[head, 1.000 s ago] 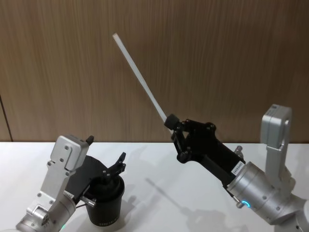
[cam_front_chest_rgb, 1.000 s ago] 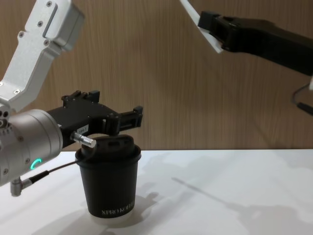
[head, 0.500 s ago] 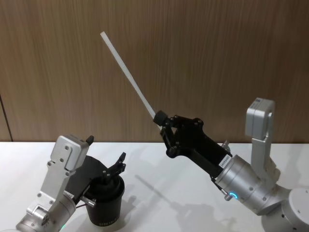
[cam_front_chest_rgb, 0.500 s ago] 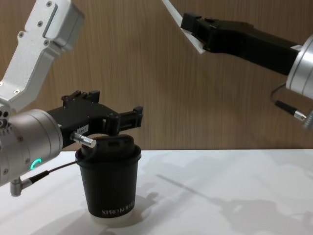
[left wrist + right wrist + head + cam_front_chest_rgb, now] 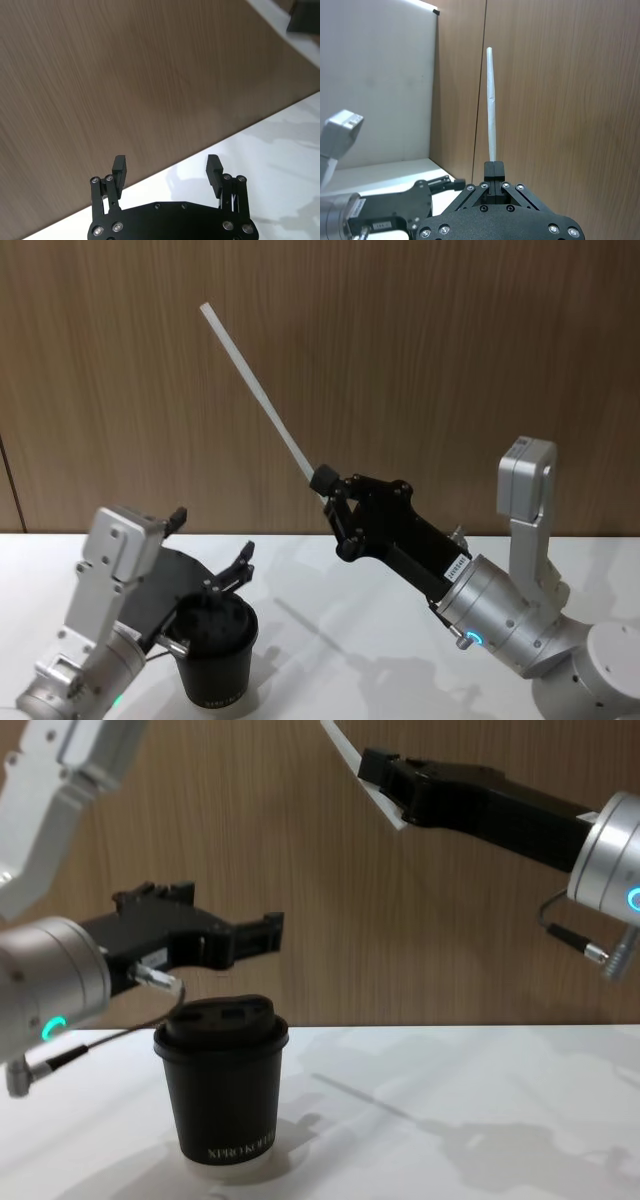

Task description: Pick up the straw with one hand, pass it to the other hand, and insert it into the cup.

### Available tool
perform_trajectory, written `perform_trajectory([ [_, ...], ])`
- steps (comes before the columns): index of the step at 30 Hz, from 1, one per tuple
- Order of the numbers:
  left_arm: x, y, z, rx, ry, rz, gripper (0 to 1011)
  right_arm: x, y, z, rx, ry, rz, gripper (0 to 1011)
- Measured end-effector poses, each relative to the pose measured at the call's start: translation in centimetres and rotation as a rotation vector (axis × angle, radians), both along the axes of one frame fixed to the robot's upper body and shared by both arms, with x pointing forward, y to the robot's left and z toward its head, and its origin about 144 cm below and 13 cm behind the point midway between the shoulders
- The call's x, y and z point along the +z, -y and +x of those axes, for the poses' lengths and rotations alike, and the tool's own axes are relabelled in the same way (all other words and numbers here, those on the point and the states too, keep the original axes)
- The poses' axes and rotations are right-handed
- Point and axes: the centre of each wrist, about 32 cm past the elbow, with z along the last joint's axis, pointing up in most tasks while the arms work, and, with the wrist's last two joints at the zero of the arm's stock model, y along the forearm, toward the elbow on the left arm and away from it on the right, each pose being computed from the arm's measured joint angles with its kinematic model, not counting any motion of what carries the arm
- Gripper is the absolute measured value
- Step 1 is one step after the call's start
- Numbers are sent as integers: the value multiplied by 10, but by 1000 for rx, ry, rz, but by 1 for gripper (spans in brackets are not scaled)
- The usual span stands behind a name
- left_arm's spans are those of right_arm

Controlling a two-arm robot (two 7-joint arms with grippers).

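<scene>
Head view: the black two-fingered right gripper [image 5: 327, 485], raised well above the white surface [image 5: 330, 640], is clamped near the lower end of the thin, white, slightly translucent straw [image 5: 255, 390]. The straw slants up toward the robot's left against the brown wood-panelled wall [image 5: 450, 360]. The black left gripper [image 5: 210, 537] hovers just above the small black paper cup with a domed lid [image 5: 215, 665], fingers spread apart and holding nothing. The cup stands upright on the surface.

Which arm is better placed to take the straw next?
Left. The left gripper hangs over the cup, jaws open and empty; the right gripper is shut on the straw, high up.
</scene>
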Motion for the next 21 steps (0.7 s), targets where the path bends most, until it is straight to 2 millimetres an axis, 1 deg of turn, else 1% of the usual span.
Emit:
perform_trajectory([
  [12, 25, -20, -2, -70, 42, -89, 1003, 0, -2, 2, 2, -1, 1, 0],
  [21, 39, -33, 0, -151, 38, -176, 1003, 0, -2, 2, 3, -1, 1, 0],
])
